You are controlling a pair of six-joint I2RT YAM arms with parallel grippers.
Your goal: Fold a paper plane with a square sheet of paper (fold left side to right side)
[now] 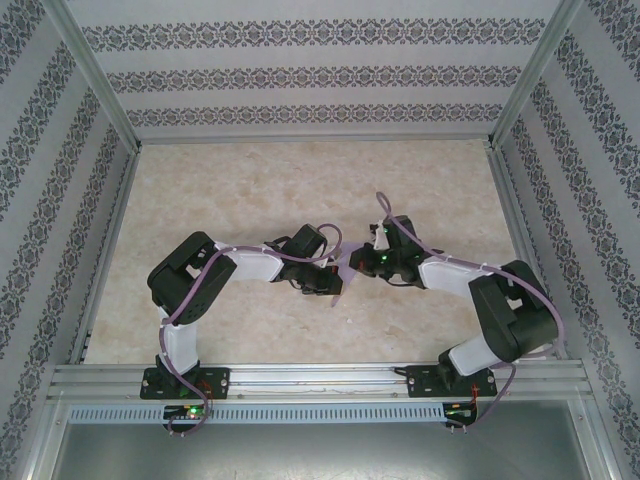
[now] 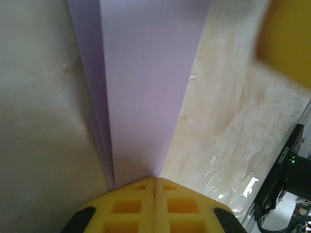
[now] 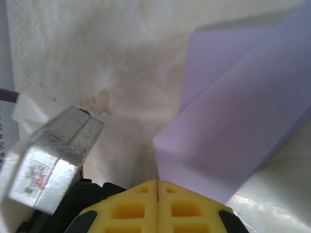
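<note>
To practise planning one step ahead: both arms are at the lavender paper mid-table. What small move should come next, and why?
Probably lower the folded paper onto the table before releasing: both arms' jaws are shut and seem to pinch it from opposite sides, so neither can press a crease.

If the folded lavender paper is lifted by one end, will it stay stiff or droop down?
The folded lavender-purple paper sheet would probably hold fairly straight: several stacked layers show along its long edge. It looks thin, so likely very light, and a nudge could slide it across the glossy beige table.
</note>
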